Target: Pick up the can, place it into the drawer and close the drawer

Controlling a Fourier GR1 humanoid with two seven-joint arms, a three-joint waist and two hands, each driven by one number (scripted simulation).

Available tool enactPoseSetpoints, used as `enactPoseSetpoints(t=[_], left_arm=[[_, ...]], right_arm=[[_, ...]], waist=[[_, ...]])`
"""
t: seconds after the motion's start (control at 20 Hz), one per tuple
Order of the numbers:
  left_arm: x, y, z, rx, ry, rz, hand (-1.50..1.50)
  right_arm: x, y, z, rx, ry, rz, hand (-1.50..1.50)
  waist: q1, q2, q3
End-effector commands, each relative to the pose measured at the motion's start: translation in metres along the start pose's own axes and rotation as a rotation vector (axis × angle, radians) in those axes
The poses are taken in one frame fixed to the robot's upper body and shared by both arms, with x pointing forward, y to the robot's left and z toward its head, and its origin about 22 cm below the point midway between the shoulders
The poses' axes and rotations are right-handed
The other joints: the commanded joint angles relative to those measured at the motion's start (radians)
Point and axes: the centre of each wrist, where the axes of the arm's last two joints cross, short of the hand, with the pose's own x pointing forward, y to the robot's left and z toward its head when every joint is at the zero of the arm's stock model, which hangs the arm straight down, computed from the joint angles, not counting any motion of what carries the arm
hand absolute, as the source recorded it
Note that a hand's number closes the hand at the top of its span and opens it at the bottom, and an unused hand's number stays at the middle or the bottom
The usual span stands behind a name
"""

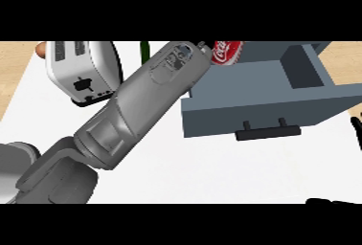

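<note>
The red can (228, 51) shows tilted at the top of the head view, in front of the back left corner of the open grey drawer (304, 98). My left forearm runs from the lower left up to the can. It hides nearly all of my left hand (203, 45), which ends right against the can and holds it up over the drawer's rim. The drawer's inside is bare where it shows, and its dark handle (268, 131) faces me. Only black fingertips of my right hand (356, 126) show, at the right edge, resting.
A silver toaster (81, 72) stands at the back left of the white counter (212, 172). A dark green object (145, 49) peeks out behind my left forearm. A small reddish thing (42, 48) lies beyond the toaster.
</note>
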Motion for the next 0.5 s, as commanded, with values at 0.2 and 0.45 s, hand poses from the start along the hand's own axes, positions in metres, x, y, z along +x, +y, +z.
enactPoseSetpoints(t=[0.2, 0.45], left_arm=[[-0.022, 0.003, -0.001, 0.017, 0.000, -0.056, 1.50], [-0.036, 0.002, 0.003, 0.046, -0.032, -0.116, 1.50]], right_arm=[[-0.002, 0.001, -0.007, 0.017, -0.010, 0.003, -1.50], [0.004, 0.009, -0.004, 0.044, -0.024, -0.001, -1.50]], waist=[[-0.007, 0.004, 0.000], [-0.039, 0.009, 0.000]])
